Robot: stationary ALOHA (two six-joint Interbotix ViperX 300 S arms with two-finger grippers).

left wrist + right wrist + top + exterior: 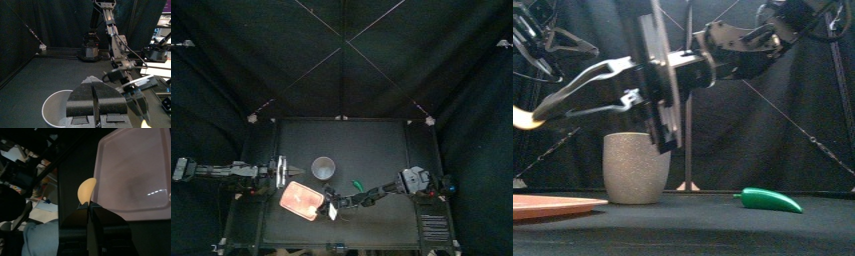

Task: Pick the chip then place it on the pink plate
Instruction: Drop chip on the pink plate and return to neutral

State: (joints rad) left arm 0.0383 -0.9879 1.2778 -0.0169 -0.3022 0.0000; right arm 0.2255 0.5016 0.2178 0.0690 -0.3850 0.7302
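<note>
Beside tray (133, 178) rim, end effector (87, 206) grips chip (86, 190).

Black table (372, 145) w/ pink tray (551, 206), grey cup (635, 167), green toy (767, 199).

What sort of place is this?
Likely a robot test booth: black curtains surround a small black table, two robot arms reach over it, and a pink tray and grey cup sit there.

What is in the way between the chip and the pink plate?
Nothing I can see. The right gripper holds the yellow chip in the air by the rim of the pink plate. The grey cup and green toy stand off to the side.
</note>
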